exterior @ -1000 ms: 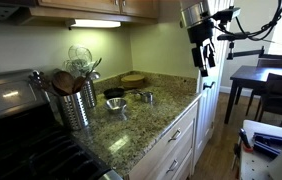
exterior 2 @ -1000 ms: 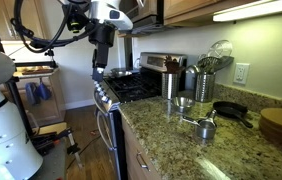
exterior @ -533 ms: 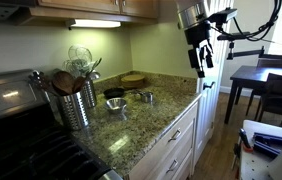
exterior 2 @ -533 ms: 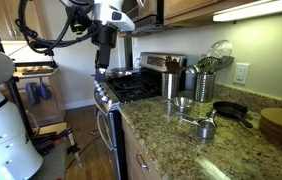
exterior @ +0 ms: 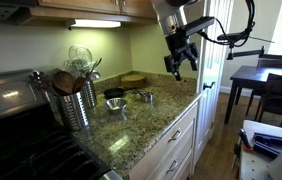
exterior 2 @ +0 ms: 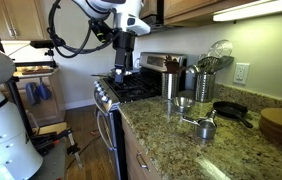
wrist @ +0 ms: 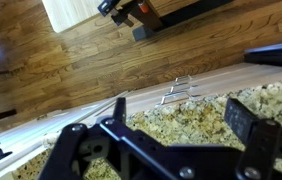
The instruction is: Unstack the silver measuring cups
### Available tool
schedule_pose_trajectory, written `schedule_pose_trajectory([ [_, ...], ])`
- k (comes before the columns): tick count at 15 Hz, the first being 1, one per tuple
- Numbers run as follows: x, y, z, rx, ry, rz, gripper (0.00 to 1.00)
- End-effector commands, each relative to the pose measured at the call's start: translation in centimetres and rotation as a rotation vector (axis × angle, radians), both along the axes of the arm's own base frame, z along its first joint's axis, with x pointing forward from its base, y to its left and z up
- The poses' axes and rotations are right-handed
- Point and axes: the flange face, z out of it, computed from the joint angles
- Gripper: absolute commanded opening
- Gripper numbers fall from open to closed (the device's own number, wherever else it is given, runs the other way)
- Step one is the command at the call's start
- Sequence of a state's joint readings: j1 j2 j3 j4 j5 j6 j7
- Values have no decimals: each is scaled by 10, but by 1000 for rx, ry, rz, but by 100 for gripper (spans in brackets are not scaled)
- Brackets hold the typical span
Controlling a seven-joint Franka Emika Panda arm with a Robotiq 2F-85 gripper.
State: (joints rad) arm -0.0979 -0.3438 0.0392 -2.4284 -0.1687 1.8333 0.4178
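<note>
The silver measuring cups sit on the granite counter in both exterior views: a larger shiny cup (exterior: 116, 104) (exterior 2: 184, 102) and a smaller group with flat handles (exterior: 146, 97) (exterior 2: 205, 127) close by. I cannot tell how they are nested. My gripper (exterior: 177, 66) (exterior 2: 120, 78) hangs in the air over the counter's front edge, well apart from the cups. In the wrist view the gripper (wrist: 166, 140) is open and empty, with speckled granite between its fingers. The cups do not show in the wrist view.
A dark round pan (exterior: 114, 92) (exterior 2: 231, 110) lies behind the cups. Perforated steel utensil canisters (exterior: 78, 105) (exterior 2: 201, 85) stand near the stove (exterior 2: 139, 88). A round wooden board (exterior: 133, 78) (exterior 2: 281, 124) lies at the counter's end. A dining table (exterior: 266, 82) stands beyond.
The arm has moved a little sideways at about the same height, closer to the cups. The cups have not moved.
</note>
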Motion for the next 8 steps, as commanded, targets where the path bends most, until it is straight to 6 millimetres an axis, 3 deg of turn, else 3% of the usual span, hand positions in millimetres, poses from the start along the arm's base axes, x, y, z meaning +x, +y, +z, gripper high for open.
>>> schedule_pose_trajectory([
  [1,35,-10,-5,-27,-34,-172,100],
  [5,64,-15,-4,-87,-107,-307,100],
  [8,61,-11,-4,-67,-89,-257,100],
])
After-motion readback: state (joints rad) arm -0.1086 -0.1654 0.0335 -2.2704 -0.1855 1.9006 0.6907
